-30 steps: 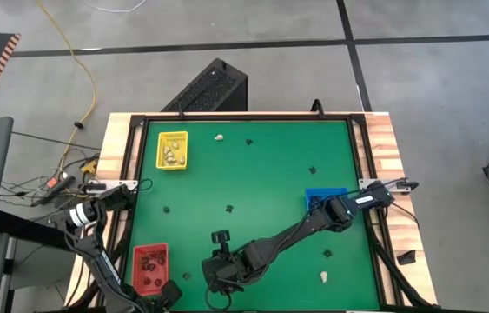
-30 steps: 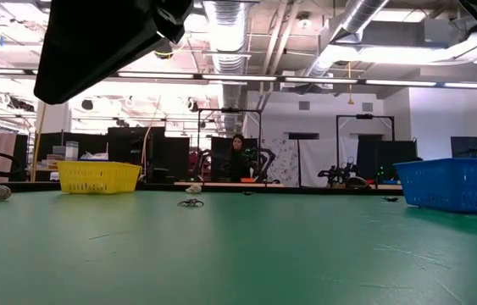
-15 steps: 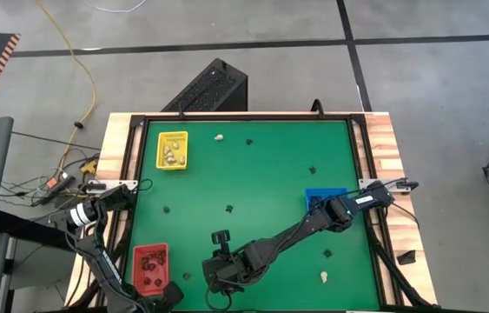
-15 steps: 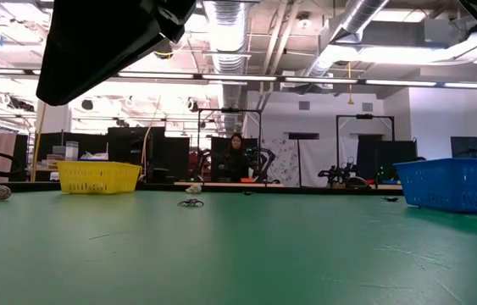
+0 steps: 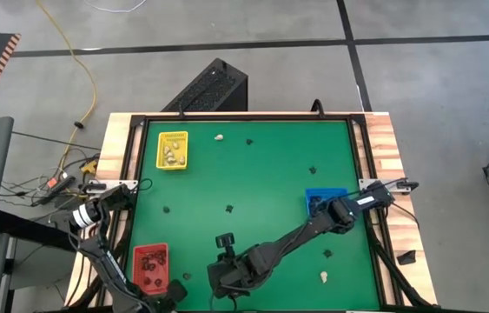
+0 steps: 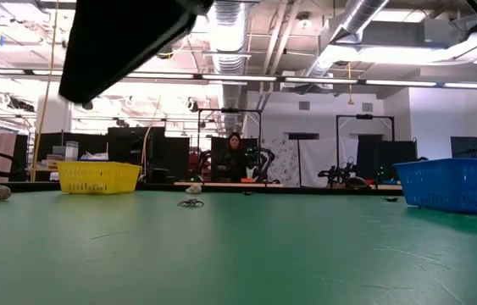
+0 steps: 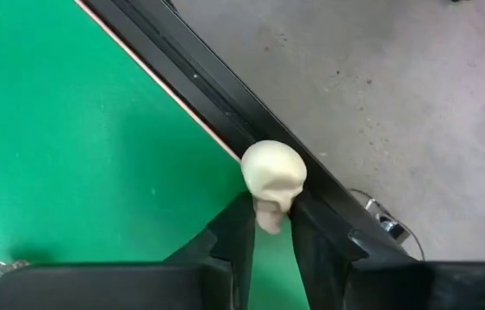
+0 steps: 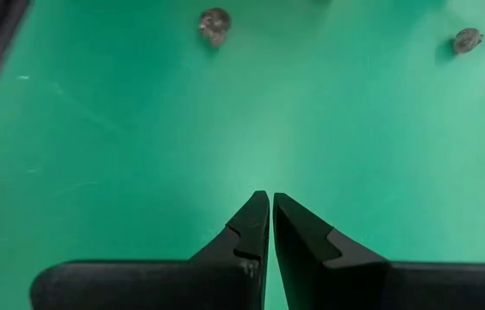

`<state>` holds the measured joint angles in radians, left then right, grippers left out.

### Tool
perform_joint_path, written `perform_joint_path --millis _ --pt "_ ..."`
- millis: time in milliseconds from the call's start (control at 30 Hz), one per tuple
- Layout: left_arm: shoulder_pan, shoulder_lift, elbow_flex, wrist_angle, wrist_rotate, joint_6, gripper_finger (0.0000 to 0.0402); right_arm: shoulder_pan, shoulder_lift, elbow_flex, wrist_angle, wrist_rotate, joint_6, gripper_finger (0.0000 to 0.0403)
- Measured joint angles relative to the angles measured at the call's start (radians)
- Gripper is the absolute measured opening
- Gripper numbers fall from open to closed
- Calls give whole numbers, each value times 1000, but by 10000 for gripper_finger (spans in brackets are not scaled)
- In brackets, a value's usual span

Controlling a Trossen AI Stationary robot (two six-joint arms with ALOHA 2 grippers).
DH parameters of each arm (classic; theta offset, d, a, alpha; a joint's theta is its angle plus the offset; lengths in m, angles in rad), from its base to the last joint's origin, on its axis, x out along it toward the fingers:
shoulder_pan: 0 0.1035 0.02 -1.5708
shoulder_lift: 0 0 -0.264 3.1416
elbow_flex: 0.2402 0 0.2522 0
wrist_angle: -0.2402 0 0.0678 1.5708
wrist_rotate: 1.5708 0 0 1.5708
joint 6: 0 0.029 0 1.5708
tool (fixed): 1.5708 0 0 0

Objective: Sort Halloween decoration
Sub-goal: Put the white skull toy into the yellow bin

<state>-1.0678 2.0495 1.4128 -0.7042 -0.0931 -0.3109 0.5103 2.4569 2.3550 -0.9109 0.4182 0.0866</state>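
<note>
1. Cream-white and skull-shaped, one tiny trinket [image 7: 274, 176] sits pinched by its lower end between the left gripper's [image 7: 270, 226] two dark fingers [image 7: 236, 237], right over the table's dark edge rail [image 7: 192, 77], with bare grey floor beyond.
2. In the high view the left gripper [image 5: 168, 294] is at the near left corner of the green table [image 5: 261, 174], just beside the red tray [image 5: 149, 265].
3. The red tray holds several small dark pieces; what they are is too small to tell.
4. The right gripper [image 8: 270, 217] has its jaws pressed together with nothing between them, pointing down at bare green mat.
5. From above, the right gripper [image 5: 224, 280] is low over the near middle of the table, its arm stretching back towards the blue tray [image 5: 320, 198] on the right side.
6. Two small dark round trinkets lie ahead of the right gripper in its wrist view: one [image 8: 214, 24] and another [image 8: 466, 40], well apart from each other.
7. The yellow tray [image 5: 173, 149] stands near the far left corner with a few pale pieces in it.
8. A whitish trinket [image 5: 219, 136] lies just beside the yellow tray on the mat, and another [image 5: 323, 277] lies near the front right.
9. Black trinkets are scattered across the mat, for instance one [image 5: 229, 209] near the centre and one [image 5: 312, 169] towards the right.
10. In the low view a person [image 6: 235, 155] shows in the room far behind the table.
</note>
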Motion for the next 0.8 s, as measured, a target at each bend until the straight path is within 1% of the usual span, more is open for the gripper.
perform_joint_path --millis 267,333,433,500,600,667,800 --pt "56 -18 -4 -23 10 35 57 42 -63 -1 -119 30 95 50" --pt "75 -23 -5 -26 -41 44 57 55 -78 -1 -146 30 111 50" --pt "104 -37 -8 -44 -91 52 57 84 -98 -1 -194 35 134 50" --pt "120 -51 -7 -46 -88 65 57 105 -109 -1 -229 71 150 50" --pt "152 -78 -7 -53 -89 89 57 140 -131 -2 -292 157 177 50" --pt "180 -100 -7 -55 -108 111 57 159 -146 -2 -334 205 213 50" --pt "243 -171 -6 -67 -146 152 57 196 -165 -2 -419 266 309 50"
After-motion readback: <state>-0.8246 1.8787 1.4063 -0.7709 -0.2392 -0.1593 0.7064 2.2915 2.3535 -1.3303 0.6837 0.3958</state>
